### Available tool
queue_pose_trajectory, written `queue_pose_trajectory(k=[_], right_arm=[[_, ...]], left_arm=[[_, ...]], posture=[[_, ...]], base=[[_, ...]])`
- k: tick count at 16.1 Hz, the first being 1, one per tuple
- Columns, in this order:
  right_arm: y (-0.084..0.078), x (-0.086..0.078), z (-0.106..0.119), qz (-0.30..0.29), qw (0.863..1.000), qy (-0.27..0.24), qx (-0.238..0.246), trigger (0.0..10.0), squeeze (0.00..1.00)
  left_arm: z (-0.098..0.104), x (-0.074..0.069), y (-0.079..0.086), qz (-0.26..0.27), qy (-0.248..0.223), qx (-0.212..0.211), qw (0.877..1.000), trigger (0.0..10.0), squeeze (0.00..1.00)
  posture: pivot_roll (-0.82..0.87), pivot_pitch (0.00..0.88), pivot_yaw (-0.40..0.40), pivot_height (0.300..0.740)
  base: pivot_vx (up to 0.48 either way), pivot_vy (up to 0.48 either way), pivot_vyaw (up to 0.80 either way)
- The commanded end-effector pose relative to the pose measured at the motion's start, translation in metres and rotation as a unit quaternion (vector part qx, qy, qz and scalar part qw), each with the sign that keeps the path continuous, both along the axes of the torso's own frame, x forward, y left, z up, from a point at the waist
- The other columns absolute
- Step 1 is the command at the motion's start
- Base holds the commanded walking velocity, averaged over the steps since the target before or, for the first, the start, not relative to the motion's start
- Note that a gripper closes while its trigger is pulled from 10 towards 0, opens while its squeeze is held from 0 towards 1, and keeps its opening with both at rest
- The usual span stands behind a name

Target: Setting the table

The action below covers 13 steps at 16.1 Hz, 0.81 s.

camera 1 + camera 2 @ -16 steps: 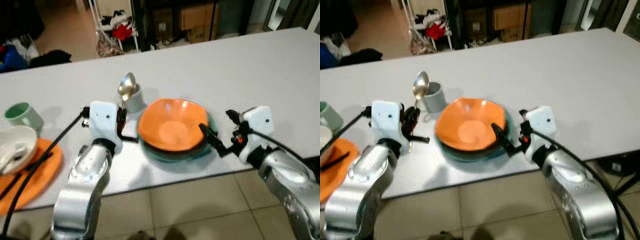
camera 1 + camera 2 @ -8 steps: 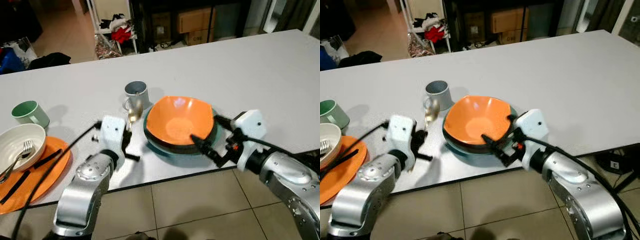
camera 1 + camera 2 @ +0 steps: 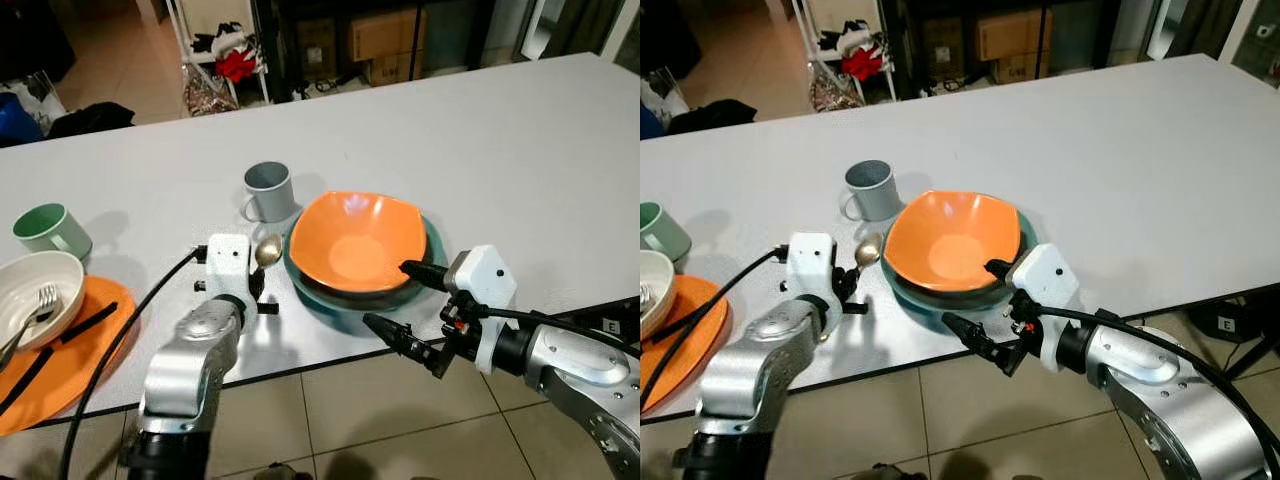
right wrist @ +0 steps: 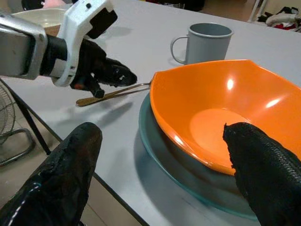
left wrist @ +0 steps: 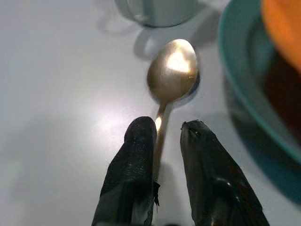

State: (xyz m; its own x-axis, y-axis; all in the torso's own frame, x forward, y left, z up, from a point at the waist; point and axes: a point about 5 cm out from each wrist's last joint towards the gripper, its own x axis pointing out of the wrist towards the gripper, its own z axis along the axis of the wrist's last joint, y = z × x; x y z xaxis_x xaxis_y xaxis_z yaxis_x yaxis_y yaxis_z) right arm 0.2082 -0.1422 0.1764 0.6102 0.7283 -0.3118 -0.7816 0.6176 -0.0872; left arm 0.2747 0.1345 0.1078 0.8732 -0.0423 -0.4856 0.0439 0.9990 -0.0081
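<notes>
left pincer (image 5: 162, 129): slightly open over the spoon (image 5: 172, 75) handle, spoon lying on the table (image 3: 520, 150)
right pincer (image 3: 410, 300): open wide, beside the orange bowl (image 3: 360, 240)

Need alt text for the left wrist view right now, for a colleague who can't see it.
The left gripper is slightly open over the handle of a spoon, bowl lying on the white table. A grey mug stands beyond it, and a teal plate under an orange bowl sits beside it.
</notes>
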Motion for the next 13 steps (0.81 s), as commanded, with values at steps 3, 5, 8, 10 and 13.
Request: queue_pose_trajectory(k=[3,5,8,10,13], right_arm=[[0.001,-0.004,0.005,0.014,1.0,-0.005,-0.002,10.0,0.0],[0.001,-0.005,0.004,0.016,1.0,-0.002,-0.002,10.0,0.0],[0.004,-0.008,0.002,0.021,1.0,0.004,0.003,10.0,0.0],[0.005,-0.008,0.001,0.024,1.0,0.004,0.001,10.0,0.0],[0.006,-0.008,0.001,0.029,1.0,0.002,0.001,10.0,0.0]], left_arm=[[0.007,0.003,0.001,0.002,-0.025,0.006,1.0,10.0,0.0],[0.016,0.004,-0.004,-0.028,-0.062,0.011,0.998,10.0,0.0],[0.015,0.001,-0.004,-0.085,-0.07,0.008,0.994,10.0,1.0],[0.011,0.003,0.0,-0.133,-0.058,0.026,0.989,10.0,1.0],[0.004,0.012,0.016,-0.169,-0.042,0.068,0.982,10.0,0.91]], posture=[[-0.14,0.027,0.131,0.74],[-0.14,0.024,0.131,0.74],[-0.14,0.016,0.138,0.74],[-0.14,0.011,0.14,0.74],[-0.14,0.007,0.147,0.74]], base=[[0.0,0.0,0.0],[0.0,0.0,0.0],[0.0,0.0,0.0],[0.0,0.0,0.0],[0.0,0.0,0.0]])
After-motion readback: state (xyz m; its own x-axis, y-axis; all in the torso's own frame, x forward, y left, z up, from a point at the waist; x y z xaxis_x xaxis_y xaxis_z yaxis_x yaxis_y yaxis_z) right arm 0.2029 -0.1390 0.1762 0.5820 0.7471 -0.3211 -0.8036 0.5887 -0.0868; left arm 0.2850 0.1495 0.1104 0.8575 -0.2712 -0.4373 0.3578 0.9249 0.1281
